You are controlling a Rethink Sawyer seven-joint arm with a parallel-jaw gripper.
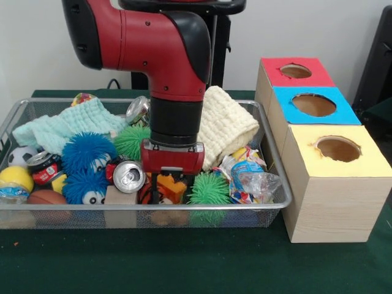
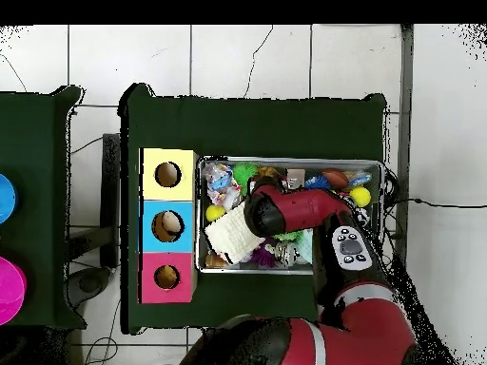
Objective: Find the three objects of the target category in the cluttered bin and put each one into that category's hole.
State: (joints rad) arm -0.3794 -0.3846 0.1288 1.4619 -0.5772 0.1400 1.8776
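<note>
While the front view shows the gripper low among toys at the wire bin's near edge, over an orange striped tiger, overhead the arm hides it. Whether its fingers are spread I cannot tell. Right of the bin, the red-topped box's hole sits farthest back, unobstructed.

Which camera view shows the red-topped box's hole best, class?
The overhead view: it looks straight down into the red-topped box's hole, so the whole round opening shows, unblocked. The front view shows the same hole farthest from the camera, flattened to a shallow oval, revealing little inside.

Crushed can, blue puff ball
</note>
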